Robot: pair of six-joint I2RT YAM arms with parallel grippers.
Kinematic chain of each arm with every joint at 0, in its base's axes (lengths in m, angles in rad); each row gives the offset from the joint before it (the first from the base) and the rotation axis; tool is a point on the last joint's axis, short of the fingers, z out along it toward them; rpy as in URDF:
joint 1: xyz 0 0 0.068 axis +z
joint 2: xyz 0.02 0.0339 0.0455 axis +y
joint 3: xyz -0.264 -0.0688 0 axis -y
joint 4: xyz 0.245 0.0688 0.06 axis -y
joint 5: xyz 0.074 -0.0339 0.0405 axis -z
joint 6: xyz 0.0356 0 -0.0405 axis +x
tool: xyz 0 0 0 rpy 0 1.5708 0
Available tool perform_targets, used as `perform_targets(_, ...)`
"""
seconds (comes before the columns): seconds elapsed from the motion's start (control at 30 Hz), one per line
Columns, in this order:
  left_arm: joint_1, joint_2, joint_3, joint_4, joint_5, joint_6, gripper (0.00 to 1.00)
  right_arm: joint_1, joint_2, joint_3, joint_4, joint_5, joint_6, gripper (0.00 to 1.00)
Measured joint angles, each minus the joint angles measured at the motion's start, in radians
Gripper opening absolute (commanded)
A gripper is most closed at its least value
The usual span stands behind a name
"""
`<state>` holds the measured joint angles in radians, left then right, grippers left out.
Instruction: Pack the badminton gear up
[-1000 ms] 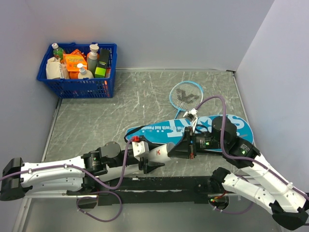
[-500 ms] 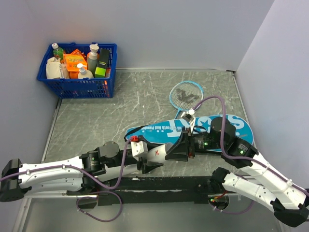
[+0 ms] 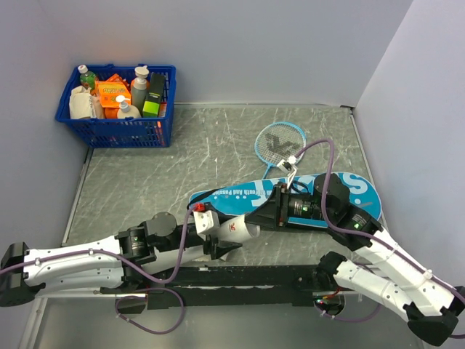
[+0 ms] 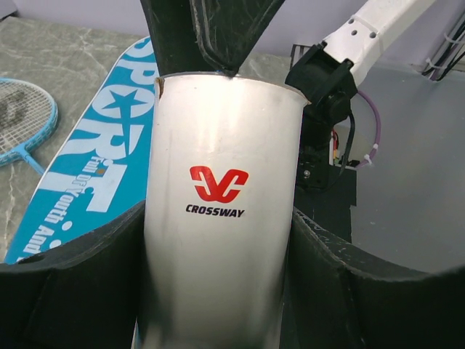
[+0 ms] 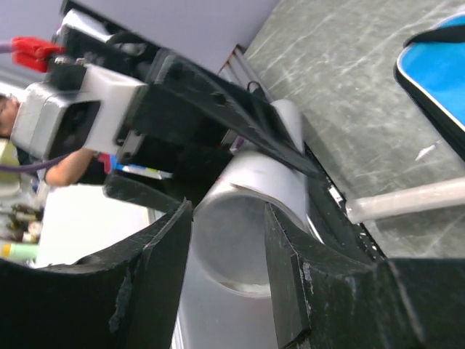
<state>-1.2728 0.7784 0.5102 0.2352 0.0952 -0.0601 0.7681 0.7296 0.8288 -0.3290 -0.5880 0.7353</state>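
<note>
At the near edge of the counter (image 3: 182, 167), just in front of the arm bases, we find the left end effector (image 4: 218, 291) clamped round the white tube (image 4: 221, 145), its pads pressed on both flanks below the red logo. The tube lies tilted, with its open mouth turned toward the right arm. We judge this is so that something can be fed straight down its bore while the other arm works.

The right end effector (image 5: 227, 214) is right at that mouth. Its fingers stand a little apart, one on each side of the rim, and we see nothing but the tube's mouth between them. We cannot make out any shuttlecocks, either inside the tube or on the counter.

The teal cover (image 3: 341, 193) lies flat behind both arms. The racket (image 3: 280, 142) rests beyond it, head toward the back wall and shaft running to the cover's edge. Both look left for a later step. The blue basket (image 3: 116, 127) sits in the far left corner, well apart from the work.

Against the view a second ago, the right end effector has moved a little toward the back wall. The left arm has held the tube almost still. More of the cover's lettering is now hidden. Racket, cover and basket have not moved.
</note>
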Motion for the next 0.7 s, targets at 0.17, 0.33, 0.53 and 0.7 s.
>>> perform_targets(0.17,0.001,-0.011,0.000,-0.019,-0.010,-0.001,0.01,-0.028,-0.028,-0.050,0.031,-0.011,0.030,0.52)
perform_targets(0.33,0.001,-0.039,0.000,-0.026,-0.019,-0.007,0.01,-0.038,-0.074,-0.087,0.028,-0.017,0.034,0.52)
perform_targets(0.53,-0.002,-0.061,0.000,-0.051,-0.023,-0.012,0.01,-0.040,-0.116,-0.121,0.050,-0.020,0.050,0.47)
perform_targets(0.7,-0.007,-0.069,0.000,-0.059,-0.036,-0.015,0.01,-0.038,-0.116,-0.126,0.043,-0.019,0.051,0.26)
